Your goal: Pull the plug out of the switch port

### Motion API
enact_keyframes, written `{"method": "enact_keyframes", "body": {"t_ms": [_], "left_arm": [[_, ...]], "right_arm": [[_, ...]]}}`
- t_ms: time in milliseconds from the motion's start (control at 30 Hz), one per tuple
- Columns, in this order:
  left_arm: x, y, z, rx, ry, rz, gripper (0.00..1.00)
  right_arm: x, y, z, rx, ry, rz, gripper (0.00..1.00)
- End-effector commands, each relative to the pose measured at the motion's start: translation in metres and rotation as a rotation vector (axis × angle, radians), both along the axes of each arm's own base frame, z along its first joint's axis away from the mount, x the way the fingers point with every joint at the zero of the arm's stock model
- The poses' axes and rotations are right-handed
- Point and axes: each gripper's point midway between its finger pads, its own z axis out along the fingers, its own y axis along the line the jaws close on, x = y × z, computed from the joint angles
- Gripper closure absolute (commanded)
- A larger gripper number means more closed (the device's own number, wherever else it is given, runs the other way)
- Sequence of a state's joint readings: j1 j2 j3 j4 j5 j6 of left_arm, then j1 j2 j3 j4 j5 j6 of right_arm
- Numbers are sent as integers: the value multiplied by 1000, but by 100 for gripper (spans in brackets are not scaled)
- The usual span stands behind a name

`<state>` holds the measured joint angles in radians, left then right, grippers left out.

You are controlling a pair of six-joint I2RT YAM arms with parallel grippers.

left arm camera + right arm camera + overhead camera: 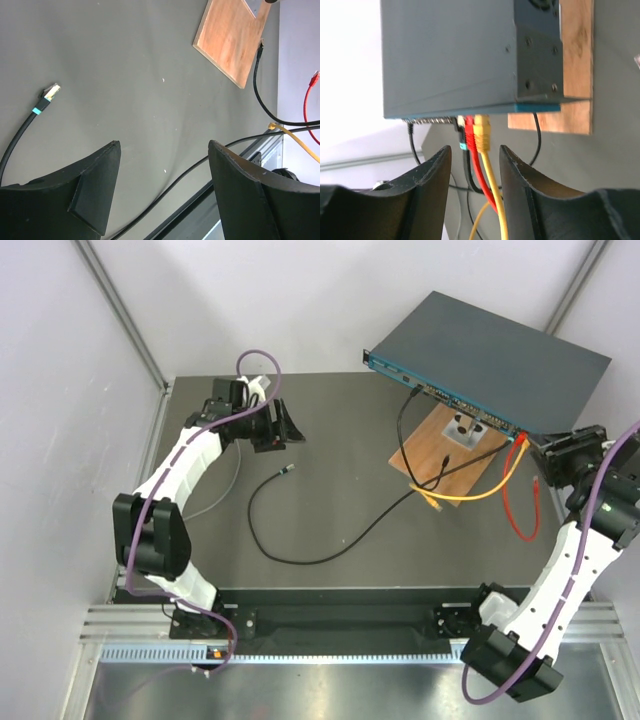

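Switch [490, 350]: a wide, flat box of dark grey-blue sheet metal, far right of the table [340, 440], set at an angle, held up well above a wooden board [420, 455].
Port face [445, 395]: a narrow teal strip with a row of small square sockets, turned toward the arms.
Plugs: a red plug [469, 134] and a yellow plug [482, 133] sit side by side in sockets near the right end. Both are moulded plastic with smooth round cords hanging down.
Right gripper [474, 150]: fingers apart, black and wedge-shaped, just short of the port face. In the right wrist view both plugs lie in line with the gap, neither one touched.
Step in hand: the approach appears done; the grasp is not yet made.
Next move: probably advance until one plug body sits between the pads, close on it, then draw straight back from the socket. Which of the two is meant I cannot tell.
Left gripper [164, 145]: fingers wide apart and empty, well away over the matt grey table.
Loose black cable [300, 560]: curled on the table, its metal-tipped connector [50, 92] lying free.
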<state>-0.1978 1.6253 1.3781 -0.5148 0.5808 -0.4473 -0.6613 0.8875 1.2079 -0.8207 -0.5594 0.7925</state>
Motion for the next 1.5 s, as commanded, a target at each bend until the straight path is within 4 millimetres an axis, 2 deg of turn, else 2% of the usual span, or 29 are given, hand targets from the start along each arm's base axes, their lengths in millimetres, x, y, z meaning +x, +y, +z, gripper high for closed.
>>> {"method": "enact_keyframes", "body": {"t_ms": [0, 300, 700, 1033, 1333, 1367, 1467], "left_arm": [[11, -9, 26, -44, -97, -36, 25], [12, -8, 26, -31, -106, -47, 25], [9, -8, 25, -32, -108, -55, 26], [4, -7, 24, -31, -105, -57, 27], [2, -7, 22, -32, -107, -63, 28], [2, -7, 22, -32, -108, -63, 28], [1, -6, 23, -28, -111, -61, 28]], "right_arm": [[10, -11, 26, -39, -125, -36, 57], [13, -16, 7, 36, -112, -81, 62], [23, -21, 4, 94, -159, -98, 66], [9, -9, 24, 84, -181, -71, 63], [15, -14, 13, 124, -187, -87, 64], [16, -15, 6, 152, -176, -96, 65], [20, -20, 7, 153, -194, -110, 66]]}}
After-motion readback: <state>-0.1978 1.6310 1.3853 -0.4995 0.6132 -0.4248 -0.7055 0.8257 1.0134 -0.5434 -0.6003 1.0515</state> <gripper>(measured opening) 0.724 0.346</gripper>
